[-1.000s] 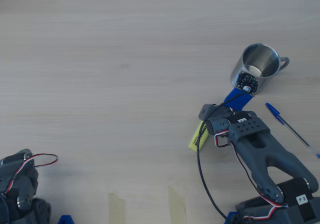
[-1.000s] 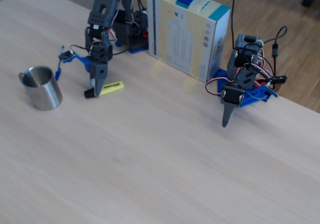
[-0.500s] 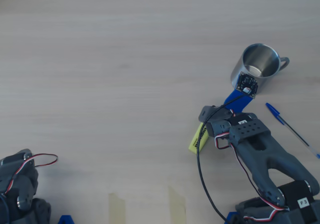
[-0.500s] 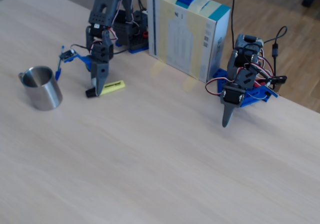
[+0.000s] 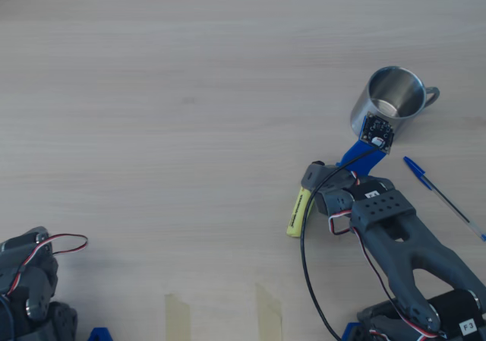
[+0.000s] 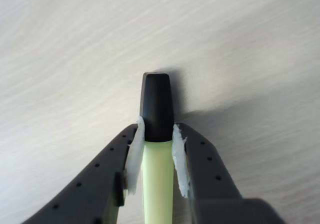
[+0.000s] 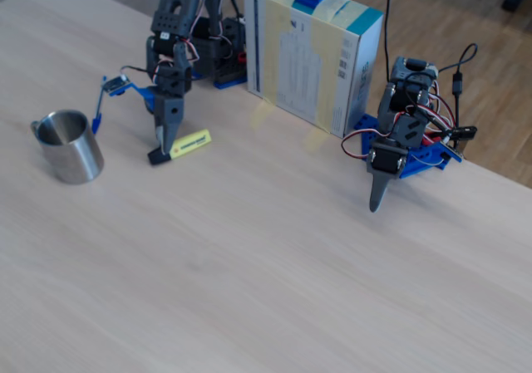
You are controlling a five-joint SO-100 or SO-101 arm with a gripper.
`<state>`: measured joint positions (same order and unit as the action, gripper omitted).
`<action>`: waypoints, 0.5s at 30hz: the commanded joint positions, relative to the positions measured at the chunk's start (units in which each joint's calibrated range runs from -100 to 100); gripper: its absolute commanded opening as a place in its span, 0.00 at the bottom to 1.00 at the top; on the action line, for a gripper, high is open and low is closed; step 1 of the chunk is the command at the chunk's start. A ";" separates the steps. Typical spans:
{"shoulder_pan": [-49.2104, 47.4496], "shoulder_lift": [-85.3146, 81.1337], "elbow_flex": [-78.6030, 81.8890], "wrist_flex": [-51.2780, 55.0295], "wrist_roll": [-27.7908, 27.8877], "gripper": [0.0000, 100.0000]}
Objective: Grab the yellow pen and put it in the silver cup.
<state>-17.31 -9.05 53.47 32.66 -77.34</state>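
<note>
Gripping the pen [image 6: 157, 159] near its black cap, the tool [image 6: 157, 149] has its two fingers closed tight against the yellow barrel, white pads [image 6: 134, 154] pressed to both sides in the wrist view. The cap projects forward past the fingertips, over the pale wood surface [image 6: 75, 44].

In the fixed view, reading left to right: the cup [image 7: 71, 146] stands upright on the surface [image 7: 249, 273], well apart from the pen. A blue ballpoint [image 7: 98, 107] lies just behind the cup. Next, the tool [image 7: 166, 144] points downward with the pen [image 7: 181, 146] clamped between its fingers; the cap end is at or very near the surface, the yellow end tilted slightly up to the right. Whether the cap touches the surface cannot be told. A cardboard box [image 7: 312, 53] stands behind. A second arm [image 7: 399, 140] rests idle at far right.

In the overhead view, the pen [image 5: 299, 213] shows to the left of the tool [image 5: 313, 185], the cup [image 5: 393, 102] above, and the ballpoint [image 5: 440, 197] to the right.
</note>
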 commanded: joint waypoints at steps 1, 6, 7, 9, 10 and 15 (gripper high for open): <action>-0.41 -0.85 0.36 0.93 0.32 0.05; -0.23 -0.85 0.36 0.93 0.32 0.05; -0.23 -0.85 0.36 0.93 0.32 0.05; -0.23 -0.85 0.36 0.59 0.32 0.05; -0.23 -0.85 0.36 0.42 0.32 0.05; -0.41 -1.01 -0.46 0.07 0.38 0.03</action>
<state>-17.31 -9.38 53.74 32.66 -77.34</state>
